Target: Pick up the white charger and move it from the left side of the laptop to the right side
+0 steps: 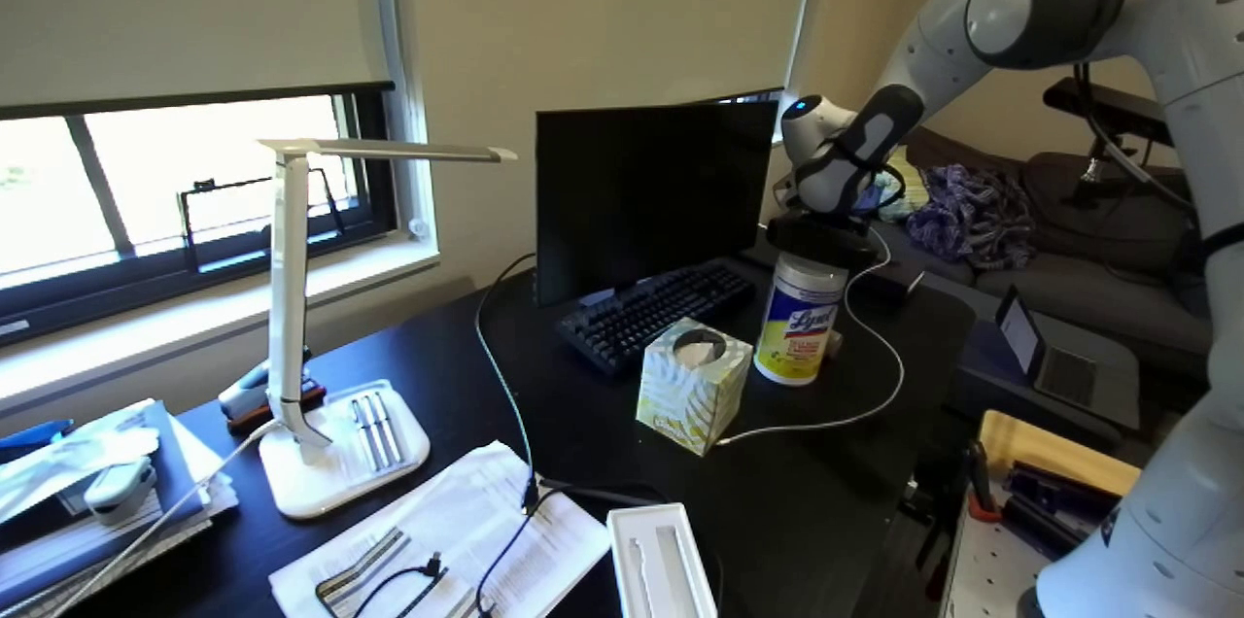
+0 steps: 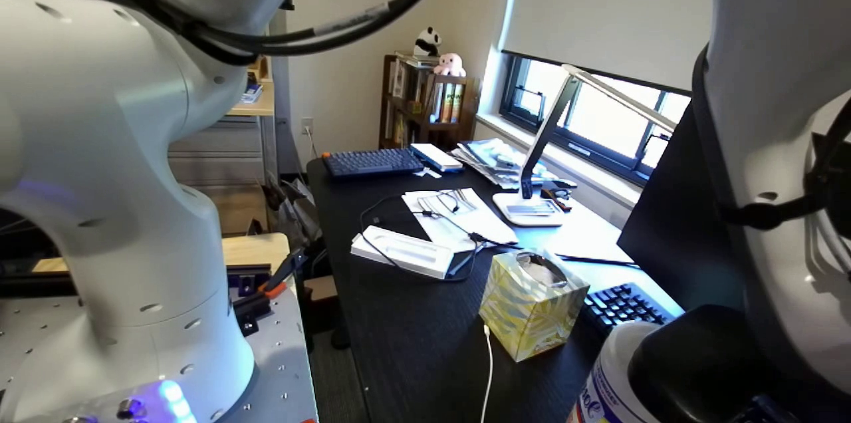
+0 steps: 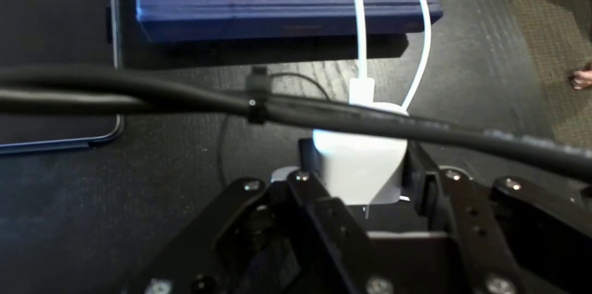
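1. A black cable (image 3: 323, 113) is crossing closest to the wrist camera — blurred, and hiding a band of the white charger (image 3: 363, 174); a poor grip could be going unnoticed;
2. The hand (image 3: 363, 165) is holding the charger, seeming to be pressing on both its sides; whether the charger is resting on the counter (image 3: 185, 183) or hanging above it, I cannot tell;
3. A white cord (image 3: 360, 21) is running from the charger across the blue-and-orange box (image 3: 277, 0); a hasty lift could be pulling it taut and twisting the charger loose;
4. In both exterior views the wipes canister (image 1: 799, 326) is standing near the hand; a low sideways swing could be toppling it;
5. A silver-edged device (image 3: 51, 30) is lying near the charger, an open laptop (image 1: 1064, 375) well apart in an exterior view; which one the task is meaning, I cannot tell — a wrong reading would be spoiling the placement.
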